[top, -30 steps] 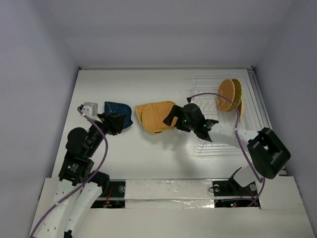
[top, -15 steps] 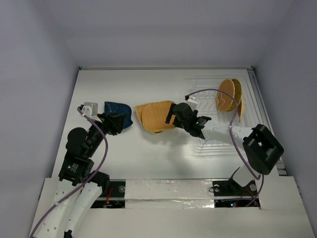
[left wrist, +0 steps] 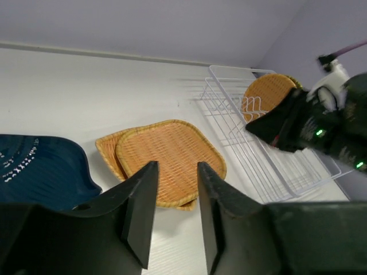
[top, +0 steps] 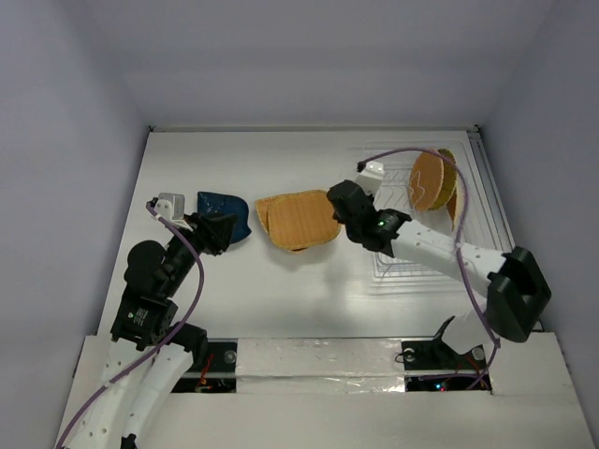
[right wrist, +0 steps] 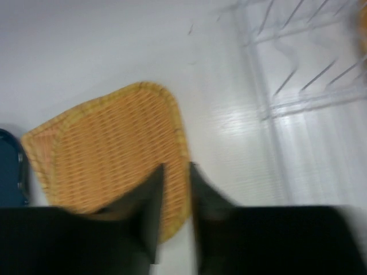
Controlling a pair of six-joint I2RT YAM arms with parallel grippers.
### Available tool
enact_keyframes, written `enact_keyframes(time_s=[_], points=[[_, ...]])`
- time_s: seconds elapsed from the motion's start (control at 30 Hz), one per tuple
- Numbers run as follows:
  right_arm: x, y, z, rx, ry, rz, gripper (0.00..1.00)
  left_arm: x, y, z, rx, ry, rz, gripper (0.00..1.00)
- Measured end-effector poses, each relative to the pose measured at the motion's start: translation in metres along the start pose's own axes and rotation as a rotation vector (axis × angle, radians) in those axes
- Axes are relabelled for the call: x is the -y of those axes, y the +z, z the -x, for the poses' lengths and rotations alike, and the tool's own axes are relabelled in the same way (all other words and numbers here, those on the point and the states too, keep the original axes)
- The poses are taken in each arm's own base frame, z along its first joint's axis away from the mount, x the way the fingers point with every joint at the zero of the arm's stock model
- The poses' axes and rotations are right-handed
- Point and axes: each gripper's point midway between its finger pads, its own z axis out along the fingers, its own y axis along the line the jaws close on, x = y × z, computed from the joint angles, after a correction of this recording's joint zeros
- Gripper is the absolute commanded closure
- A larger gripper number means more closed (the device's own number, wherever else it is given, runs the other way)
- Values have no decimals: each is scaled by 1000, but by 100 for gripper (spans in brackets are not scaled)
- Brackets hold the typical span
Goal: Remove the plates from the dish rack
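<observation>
round orange plate point(top: 429, 180) stands upright in a slot at the far end of the dish rack point(left wrist: 238, 123). there is a second rim right behind it; can't tell if that is another plate or the same one's rim. the rest of the rack, from what shows, is bare wire.

just left of the rack, the rounded-square orange plate point(top: 299, 220) lies flat on the table point(top: 281, 299). in the left wrist view it seems to sit on another orange plate, whose edge peeks out on the left. the dark blue plate point(top: 223, 213) lies flat further left, near it but not touching.

right gripper point(right wrist: 175, 169) hangs over the near-right edge of the square plate. its jaws are nearly together with a slim gap and nothing between them, so it's empty. left gripper point(left wrist: 176, 169) sits by the blue plate and points toward the orange one, jaws parted and holding nothing.

step in hand, my read: setting down the square plate looks done, and what stands in the rack is what's left.

next move likely calls for the right arm to lift clear and swing right to the rack. it needs to spread its jaws wider and come down on the round plate's top rim between the wires. then it should pull straight up out of the slot so nothing snags.
</observation>
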Motion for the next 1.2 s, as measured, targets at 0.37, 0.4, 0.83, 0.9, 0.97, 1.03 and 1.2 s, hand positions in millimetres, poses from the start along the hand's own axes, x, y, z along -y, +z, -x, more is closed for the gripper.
enact_keyframes(time_s=[0.37,0.4,0.83,0.9,0.97,1.03,1.2], points=[[172,-24,149,266,157,-243,53,0,-3,3,14,4,1,74],[187,-22,154,268,160,-269,51,0,-3,3,15,4,0,73],[249,60,98,5,50,-363,56,1,-4,4,20,5,-2,62],[252,67,91,-16,43,-369,59,1,-4,4,21,5,-2,61],[253,73,87,-30,35,-372,59,1,-4,4,20,5,-2,61],[254,77,85,-40,23,-375,62,1,-4,4,21,5,-2,61],[256,81,84,-52,-8,-386,82,1,-4,5,22,5,-3,61]])
